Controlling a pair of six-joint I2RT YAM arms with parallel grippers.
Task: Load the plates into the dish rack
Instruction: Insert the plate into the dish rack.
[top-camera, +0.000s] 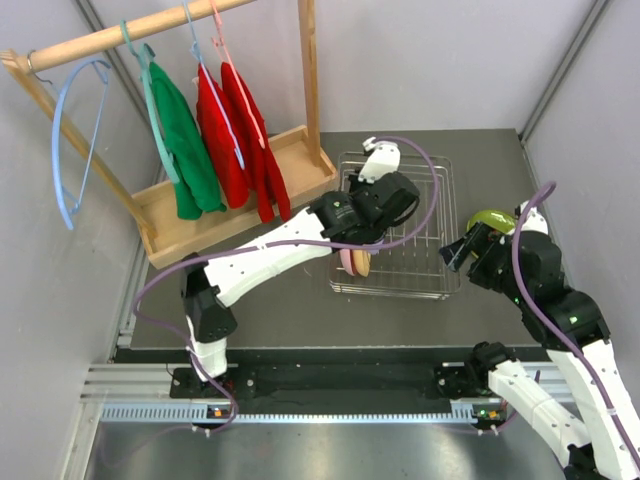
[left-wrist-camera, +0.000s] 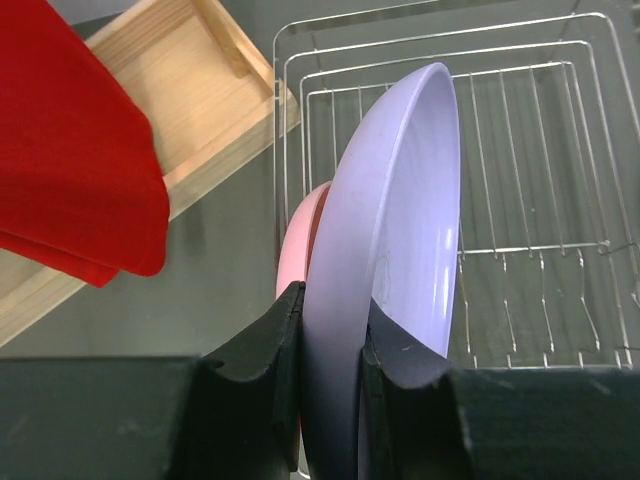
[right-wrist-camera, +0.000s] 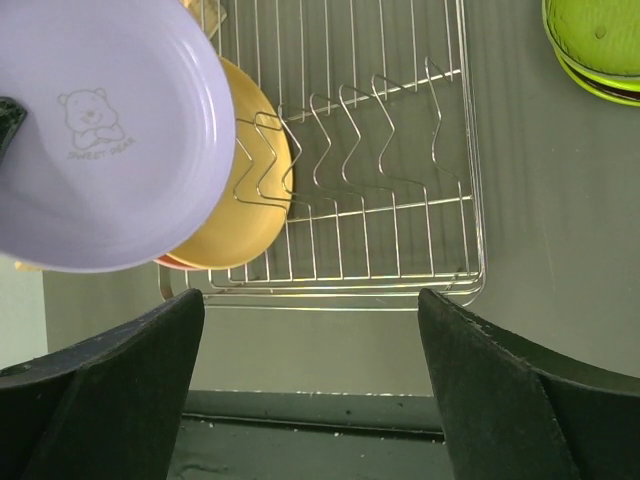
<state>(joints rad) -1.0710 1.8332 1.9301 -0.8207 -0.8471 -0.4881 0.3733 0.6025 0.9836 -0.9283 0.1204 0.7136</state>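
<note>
My left gripper (left-wrist-camera: 330, 335) is shut on the rim of a lavender plate (left-wrist-camera: 400, 220), held on edge over the silver wire dish rack (left-wrist-camera: 540, 150). In the top view the left gripper (top-camera: 385, 210) hangs over the rack (top-camera: 430, 200). A pink plate (left-wrist-camera: 298, 240) and an orange-tan plate (right-wrist-camera: 250, 190) stand upright at the rack's near left end (top-camera: 355, 262). The lavender plate (right-wrist-camera: 110, 130) shows a bear print. My right gripper (right-wrist-camera: 310, 340) is open and empty, right of the rack (top-camera: 458, 250). A lime green plate (top-camera: 492, 218) lies on another green one (right-wrist-camera: 600, 88) right of the rack.
A wooden clothes stand with a tray base (top-camera: 240, 190) stands left of the rack, with red (top-camera: 235, 130) and green (top-camera: 185, 140) garments hanging. The red cloth (left-wrist-camera: 70, 150) hangs close to my left gripper. Grey walls close in the table.
</note>
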